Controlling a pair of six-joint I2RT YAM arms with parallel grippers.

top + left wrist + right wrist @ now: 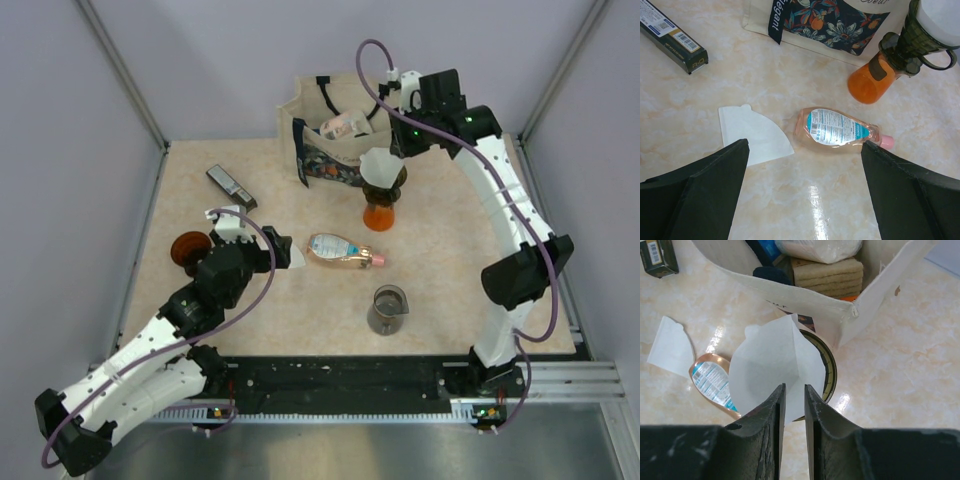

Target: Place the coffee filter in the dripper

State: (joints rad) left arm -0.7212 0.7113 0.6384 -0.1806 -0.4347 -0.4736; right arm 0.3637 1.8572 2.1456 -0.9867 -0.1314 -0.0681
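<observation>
Black fingers [765, 440] of the right jaws fill the bottom of the right wrist view. They stand only a narrow slit apart and grip nothing, and the slit lines up with the centre crease of the coffee filter [770, 365] just beyond their tips. That filter, opened into a white cone, sits inside the dripper [829, 371], its paper edge rising above the dark rim. The dripper rests on an orange carafe [380, 215] at the far side of the table [450, 260], just in front of a cloth bag [330, 130] stuffed with items. The left jaws are spread wide and hold nothing, hovering over a second filter [757, 135] that lies flat on the table. Just beside this paper a pink bottle [837, 129] lies on its side. A dark box [672, 37] lies farther back on the left, and a glass beaker [388, 308] stands nearer the arms.
</observation>
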